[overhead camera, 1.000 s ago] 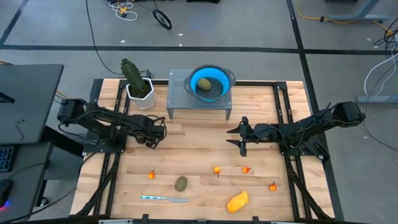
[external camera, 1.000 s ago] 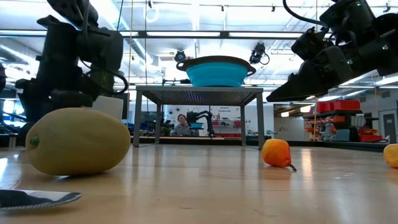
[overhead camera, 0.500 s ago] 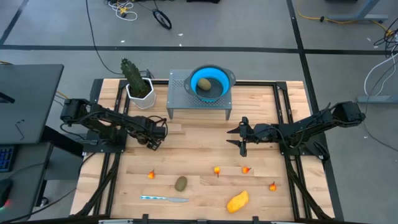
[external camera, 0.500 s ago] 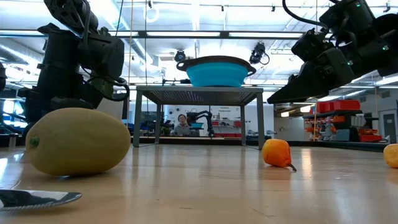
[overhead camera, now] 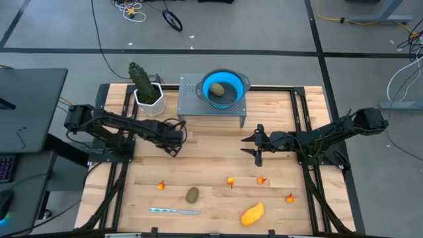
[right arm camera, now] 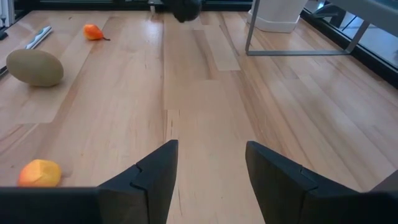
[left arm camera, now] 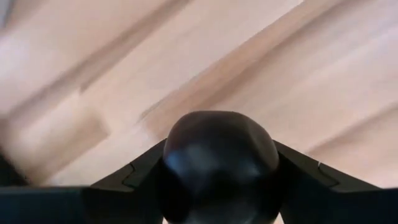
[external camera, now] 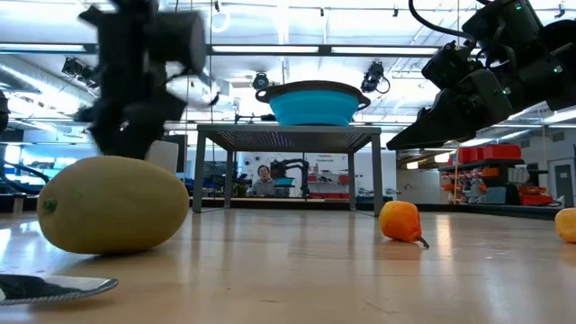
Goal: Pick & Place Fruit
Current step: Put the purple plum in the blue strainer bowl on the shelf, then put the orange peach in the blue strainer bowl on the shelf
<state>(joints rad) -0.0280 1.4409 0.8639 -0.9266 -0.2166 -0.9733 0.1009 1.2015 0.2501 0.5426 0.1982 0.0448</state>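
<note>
My left gripper (overhead camera: 174,137) is left of the grey stand (overhead camera: 188,109) and shut on the near-black ball (left arm camera: 220,155). The blue bowl (overhead camera: 239,84) on that stand holds one olive-green oval (overhead camera: 217,90). The other oval (overhead camera: 192,195) lies on the near part of the table. Around it are the orange-red bits (overhead camera: 160,186), (overhead camera: 230,180), (overhead camera: 262,180), (overhead camera: 289,197) and the yellow-orange oblong (overhead camera: 252,213). My right gripper (overhead camera: 258,147) hovers open at the table's middle right, touching nothing. My left gripper pinches the near-black ball between its two fingers (left arm camera: 134,177), one on each side of the ball (left arm camera: 186,143). It comes slanting down from the table's left. The ball (right arm camera: 185,9) is lifted clear of the table.
A silver-and-blue knife (overhead camera: 175,211) lies near the table's near edge. A cactus in a white pot (overhead camera: 147,89) stands at the far left beside the stand. Bare wood lies between the two grippers (overhead camera: 215,142).
My left gripper has moved toward the table's right and a little toward the far edge, nearing the stand, and has closed on the black ball. Its motion blurs the low view. The right arm has kept still.
</note>
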